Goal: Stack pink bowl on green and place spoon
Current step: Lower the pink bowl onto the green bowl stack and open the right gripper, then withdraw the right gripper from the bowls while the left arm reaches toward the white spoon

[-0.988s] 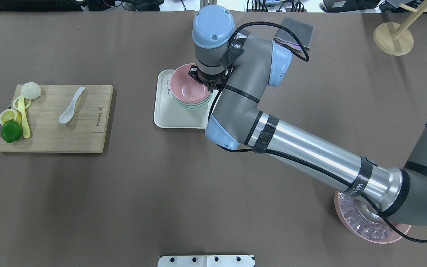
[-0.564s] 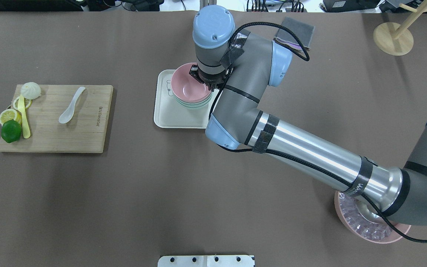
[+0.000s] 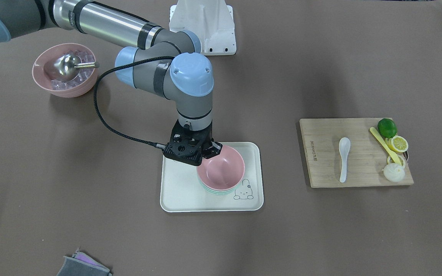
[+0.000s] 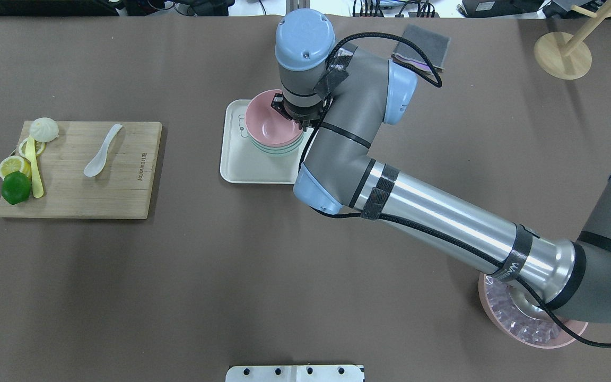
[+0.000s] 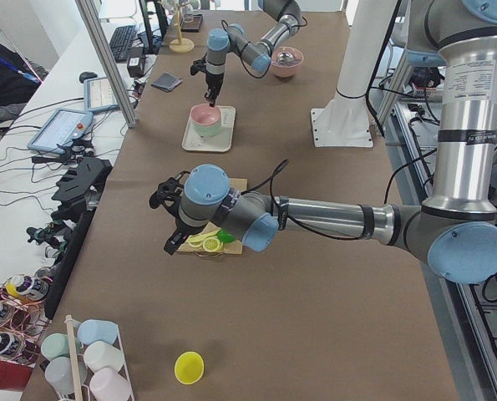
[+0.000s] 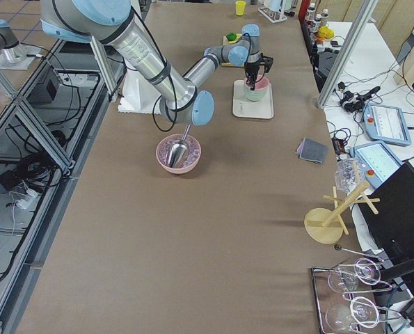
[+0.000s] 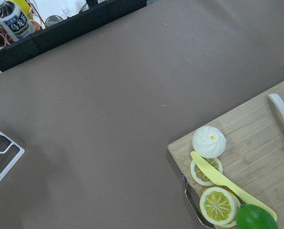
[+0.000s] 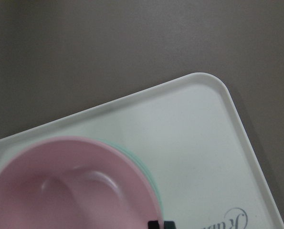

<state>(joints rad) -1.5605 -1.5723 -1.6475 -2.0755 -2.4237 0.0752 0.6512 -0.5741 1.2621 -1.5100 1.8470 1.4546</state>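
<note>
My right pincer [image 3: 210,151] tight on pink bowl [image 3: 223,168] rim, 11 o'clock front-facing; overhead, tips mostly hidden.

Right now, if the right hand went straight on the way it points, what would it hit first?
The pink bowl. The right hand points straight down with its fingertips at that bowl's rim, so it would likely press into it, and through it into the green bowl beneath, on the tray.
</note>
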